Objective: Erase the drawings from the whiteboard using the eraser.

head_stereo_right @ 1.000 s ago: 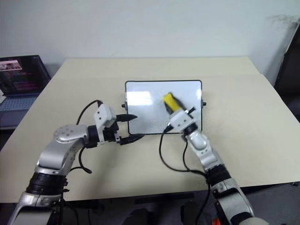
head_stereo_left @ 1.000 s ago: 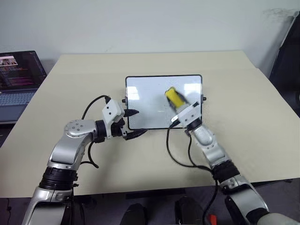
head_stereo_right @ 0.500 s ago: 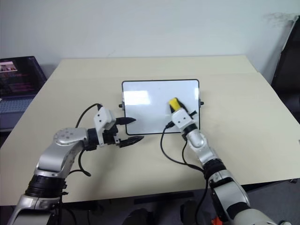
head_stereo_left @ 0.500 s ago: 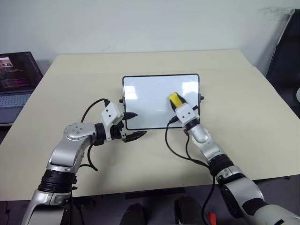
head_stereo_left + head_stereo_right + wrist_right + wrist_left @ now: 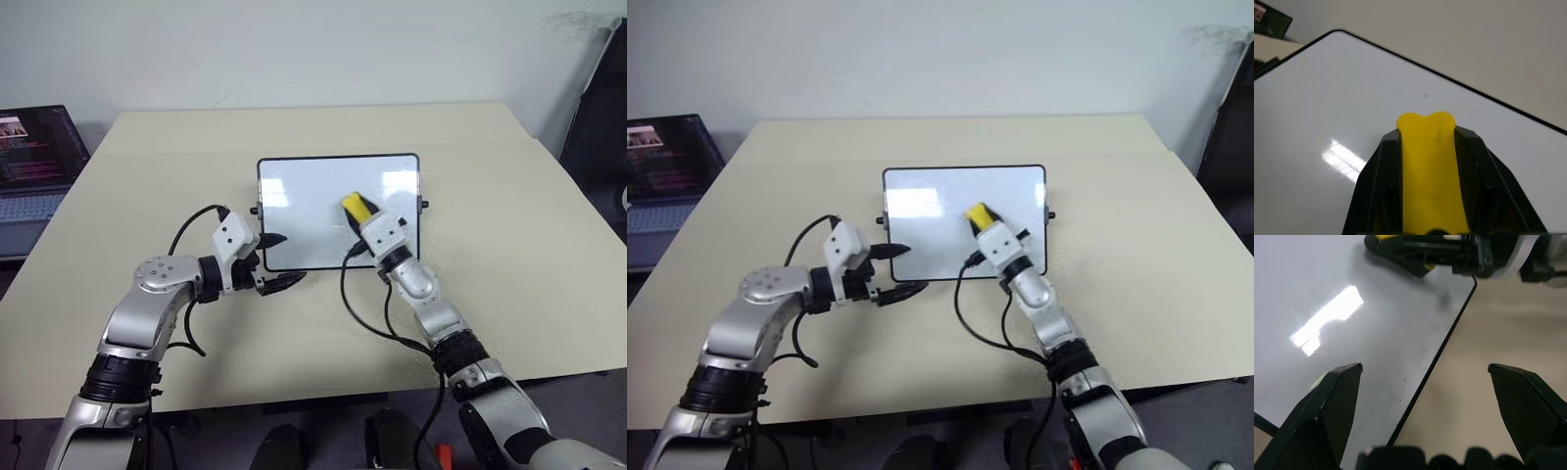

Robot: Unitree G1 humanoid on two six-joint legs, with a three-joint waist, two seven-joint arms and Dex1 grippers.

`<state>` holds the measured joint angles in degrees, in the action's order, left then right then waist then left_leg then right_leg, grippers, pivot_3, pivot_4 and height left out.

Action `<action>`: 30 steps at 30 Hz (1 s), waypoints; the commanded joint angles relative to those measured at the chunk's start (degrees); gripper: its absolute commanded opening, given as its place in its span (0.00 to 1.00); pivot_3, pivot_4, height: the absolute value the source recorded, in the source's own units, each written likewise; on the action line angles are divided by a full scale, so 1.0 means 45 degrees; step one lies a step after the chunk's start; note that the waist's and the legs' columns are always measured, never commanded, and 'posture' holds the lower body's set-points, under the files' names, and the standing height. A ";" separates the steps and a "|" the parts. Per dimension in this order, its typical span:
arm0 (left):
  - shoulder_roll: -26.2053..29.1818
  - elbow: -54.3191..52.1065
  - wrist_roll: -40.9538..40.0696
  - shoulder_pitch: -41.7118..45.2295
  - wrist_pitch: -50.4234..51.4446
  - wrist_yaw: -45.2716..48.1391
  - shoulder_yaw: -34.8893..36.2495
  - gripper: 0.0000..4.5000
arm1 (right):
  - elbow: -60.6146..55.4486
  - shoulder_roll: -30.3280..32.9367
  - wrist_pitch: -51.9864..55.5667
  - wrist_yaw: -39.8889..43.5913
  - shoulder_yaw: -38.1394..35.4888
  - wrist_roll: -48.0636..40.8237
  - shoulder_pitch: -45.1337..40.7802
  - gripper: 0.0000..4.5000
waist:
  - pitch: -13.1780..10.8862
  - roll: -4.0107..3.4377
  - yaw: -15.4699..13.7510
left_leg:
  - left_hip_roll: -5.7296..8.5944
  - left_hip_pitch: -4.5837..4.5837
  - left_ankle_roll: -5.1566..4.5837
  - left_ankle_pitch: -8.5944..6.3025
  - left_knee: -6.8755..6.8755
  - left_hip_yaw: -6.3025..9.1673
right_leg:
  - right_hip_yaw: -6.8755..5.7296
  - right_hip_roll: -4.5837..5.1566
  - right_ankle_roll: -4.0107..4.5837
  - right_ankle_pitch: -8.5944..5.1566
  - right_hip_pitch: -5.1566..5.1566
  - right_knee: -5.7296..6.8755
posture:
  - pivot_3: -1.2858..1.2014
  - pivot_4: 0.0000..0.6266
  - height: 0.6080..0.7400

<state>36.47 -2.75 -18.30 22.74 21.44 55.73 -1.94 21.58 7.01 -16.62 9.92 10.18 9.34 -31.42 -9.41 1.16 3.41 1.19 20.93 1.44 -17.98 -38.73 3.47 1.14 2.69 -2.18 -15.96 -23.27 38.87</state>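
Silver arms (image 5: 147,313), black cables (image 5: 364,318)

Bare beige table (image 5: 509,255) lay open all round the whiteboard (image 5: 304,196). My left pincer (image 5: 278,260) straddled its near-left corner, my right pincer (image 5: 364,217) hung over its right half; the laptop (image 5: 34,157) stood well off left.

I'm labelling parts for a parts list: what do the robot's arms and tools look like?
Both arms are silver-grey metal with black joint rings and loose black cables. Each wrist carries a white boxy block. The left tool and right tool each have two black pointed fingers.
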 commanded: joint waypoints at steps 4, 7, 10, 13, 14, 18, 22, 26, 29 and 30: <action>-0.0243 -0.0678 -0.0214 0.1135 0.0291 0.0122 -0.0281 1.00 | -0.6526 0.1571 0.5805 0.2060 -0.1385 -0.2328 0.2323 0.25 | -0.0004 -0.0006 -0.0297 | 0.0016 0.0019 -0.0004 -0.0002 -0.0002 0.0021 | -0.0013 0.0016 -0.0003 -0.0002 0.0001 -0.0010 | 0.52 0.24 1.00; -0.0428 -0.0708 -0.0321 0.1456 0.0518 0.0310 -0.0547 1.00 | -0.8495 0.2519 0.7703 0.2594 -0.1866 -0.2785 0.3550 0.25 | -0.0004 -0.0005 -0.0394 | 0.0032 0.0024 -0.0007 -0.0003 -0.0005 0.0029 | -0.0027 0.0027 -0.0011 -0.0007 0.0008 -0.0014 | 0.52 0.24 1.00; -0.0610 -0.0775 -0.0308 0.1736 0.0537 0.0663 -0.1022 1.00 | -1.0153 0.3279 0.9486 0.2718 -0.2619 -0.3168 0.5014 0.25 | -0.0003 -0.0005 -0.0401 | 0.0031 0.0023 -0.0008 -0.0003 -0.0002 0.0034 | -0.0032 0.0025 -0.0016 -0.0013 0.0014 -0.0014 | 0.52 0.24 1.00; -0.0901 -0.0540 -0.0227 0.2152 0.0395 0.0973 -0.1477 1.00 | -1.0635 0.3348 1.0524 0.2225 -0.3209 -0.3263 0.5665 0.25 | -0.0004 -0.0004 -0.0332 | 0.0033 0.0021 -0.0008 -0.0003 -0.0002 0.0026 | -0.0034 0.0019 -0.0018 -0.0015 0.0015 -0.0011 | 0.52 0.24 1.00; -0.1068 -0.0361 -0.0089 0.2405 0.0222 0.1176 -0.1811 1.00 | -1.0618 0.3270 1.0974 0.1986 -0.3422 -0.3254 0.5858 0.25 | -0.0004 -0.0004 -0.0338 | 0.0032 0.0016 -0.0009 -0.0003 -0.0002 0.0018 | -0.0034 0.0015 -0.0018 -0.0015 0.0015 -0.0007 | 0.52 0.24 1.00; -0.1794 0.0460 0.0366 0.3404 -0.0198 0.1691 -0.2751 1.00 | -1.0220 0.2802 1.2022 0.1268 -0.3825 -0.3292 0.5849 0.25 | -0.0004 -0.0004 -0.0378 | 0.0037 0.0003 -0.0011 -0.0002 -0.0008 0.0005 | -0.0038 -0.0028 -0.0019 -0.0014 0.0025 0.0005 | 0.52 0.24 1.00; -0.2248 0.1044 0.0495 0.4164 -0.0129 0.2519 -0.3521 1.00 | -0.9723 0.2684 1.2504 0.0958 -0.4001 -0.3393 0.5447 0.25 | -0.0004 -0.0005 -0.0337 | 0.0029 -0.0002 -0.0011 -0.0002 -0.0007 -0.0011 | -0.0028 -0.0050 -0.0019 -0.0014 0.0018 0.0007 | 0.52 0.24 1.00; -0.2763 0.1518 0.0648 0.4688 -0.0444 0.2923 -0.3995 1.00 | -0.9348 0.2609 1.2750 0.0629 -0.4550 -0.3599 0.5210 0.25 | -0.0005 -0.0005 -0.0375 | 0.0028 0.0004 -0.0011 -0.0002 -0.0004 -0.0008 | -0.0031 -0.0051 -0.0021 -0.0016 0.0017 -0.0005 | 0.52 0.24 1.00; -0.3037 0.1798 0.0879 0.4938 -0.0763 0.3153 -0.4201 1.00 | -0.8958 0.2510 1.2984 0.0479 -0.5004 -0.3818 0.4976 0.25 | -0.0005 -0.0005 -0.0383 | 0.0033 0.0009 -0.0012 -0.0002 -0.0009 -0.0013 | -0.0028 -0.0047 -0.0022 -0.0016 0.0017 -0.0006 | 0.52 0.24 1.00; -0.3090 0.1870 0.0959 0.4982 -0.0864 0.3192 -0.4236 1.00 | -0.8845 0.2516 1.3007 0.0493 -0.5077 -0.3897 0.4916 0.25 | -0.0005 -0.0005 -0.0379 | 0.0030 0.0009 -0.0012 -0.0002 -0.0008 -0.0011 | -0.0030 -0.0047 -0.0022 -0.0017 0.0017 -0.0005 | 0.52 0.24 1.00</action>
<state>22.79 5.54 -14.59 43.64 19.20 69.47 -20.87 -18.15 18.42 41.87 12.36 -10.87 -7.10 -8.47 -9.43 1.14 1.70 1.31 20.96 1.39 -17.99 -38.76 3.43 1.01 2.47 -2.28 -16.04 -23.19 38.84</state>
